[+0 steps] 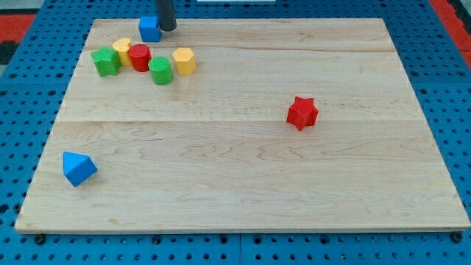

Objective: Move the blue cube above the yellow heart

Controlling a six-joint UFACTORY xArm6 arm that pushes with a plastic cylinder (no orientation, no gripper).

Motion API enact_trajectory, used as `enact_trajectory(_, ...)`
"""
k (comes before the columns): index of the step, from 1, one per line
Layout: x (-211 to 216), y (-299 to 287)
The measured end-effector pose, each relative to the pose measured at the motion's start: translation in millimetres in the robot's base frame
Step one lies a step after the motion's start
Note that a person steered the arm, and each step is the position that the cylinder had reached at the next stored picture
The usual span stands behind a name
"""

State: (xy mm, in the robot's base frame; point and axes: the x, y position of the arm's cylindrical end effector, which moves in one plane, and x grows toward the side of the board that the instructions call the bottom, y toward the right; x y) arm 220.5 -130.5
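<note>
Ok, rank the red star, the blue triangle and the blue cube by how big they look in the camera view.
1. blue triangle, though it is nearest the view's bottom, so nearness may inflate it.
2. red star, looking close to it.
3. blue cube, beside my tip.

Only a short stretch of my body shows: a straight, smooth rod, dark grey to black, round in section, ending at my tip point(168, 29).
</note>
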Motion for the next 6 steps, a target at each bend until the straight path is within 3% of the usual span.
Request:
enact_trajectory(2, -28.3, -24.5)
enact_trajectory(3, 8.8, -54.8)
enact_trajectory(4, 17.9, 10.3)
enact_trajectory(5, 44.9, 27.5)
enact_trajectory(6, 39.1, 34.7)
